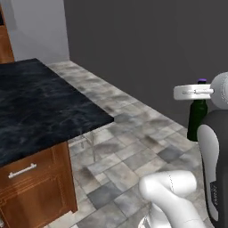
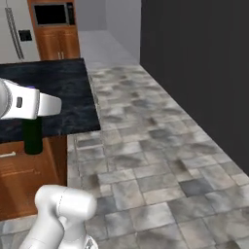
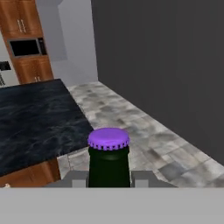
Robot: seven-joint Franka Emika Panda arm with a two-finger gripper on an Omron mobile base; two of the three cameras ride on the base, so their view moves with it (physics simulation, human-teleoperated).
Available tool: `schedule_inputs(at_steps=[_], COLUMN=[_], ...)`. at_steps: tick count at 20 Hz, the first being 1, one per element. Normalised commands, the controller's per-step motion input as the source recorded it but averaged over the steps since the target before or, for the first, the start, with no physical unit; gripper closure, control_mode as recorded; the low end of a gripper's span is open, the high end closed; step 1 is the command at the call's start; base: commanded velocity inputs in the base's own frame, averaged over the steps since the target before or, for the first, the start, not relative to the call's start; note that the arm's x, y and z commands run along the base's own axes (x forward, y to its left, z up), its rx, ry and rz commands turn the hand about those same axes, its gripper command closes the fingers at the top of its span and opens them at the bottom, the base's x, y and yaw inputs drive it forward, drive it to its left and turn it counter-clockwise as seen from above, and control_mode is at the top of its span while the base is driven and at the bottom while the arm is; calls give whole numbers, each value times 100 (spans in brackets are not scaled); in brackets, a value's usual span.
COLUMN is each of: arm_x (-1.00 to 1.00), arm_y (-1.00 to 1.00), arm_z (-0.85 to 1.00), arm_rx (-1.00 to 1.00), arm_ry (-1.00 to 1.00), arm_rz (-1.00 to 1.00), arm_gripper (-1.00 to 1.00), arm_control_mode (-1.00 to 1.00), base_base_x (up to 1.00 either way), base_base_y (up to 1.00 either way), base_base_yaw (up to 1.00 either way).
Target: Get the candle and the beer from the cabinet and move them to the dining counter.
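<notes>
One beer [image 3: 108, 159] held upright in the jaws.

The white arm reaches in from the left edge, and the dark beer [image 2: 33, 138] hangs upright below its hand, seen against the near edge of the black marble table [image 2: 63, 92] and its wooden base. Grey stone floor tiles [image 2: 155, 165] spread to the right, toward a dark wall [image 2: 204, 63]. A wooden oven cabinet [image 2: 56, 29] stands at the far end.
</notes>
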Motion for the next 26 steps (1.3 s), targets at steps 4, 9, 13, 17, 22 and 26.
schedule_inputs(at_steps=[4, 9, 13, 17, 22, 26], arm_x=[0, 0, 0, 0, 0, 0], arm_y=[0, 0, 0, 0, 0, 0], arm_z=[0, 0, 0, 0, 0, 0], arm_rx=[0, 0, 0, 0, 0, 0], arm_ry=[0, 0, 0, 0, 0, 0], arm_rz=[0, 0, 0, 0, 0, 0], arm_gripper=[100, 100, 100, 100, 100, 100], arm_control_mode=[100, 100, 100, 100, 100, 100], base_base_x=[87, 84, 83, 81, 76, 74], base_base_y=[-97, -92, -87, -82, -84, -86], base_base_yaw=[45, 48, 52, 55, 56, 55])
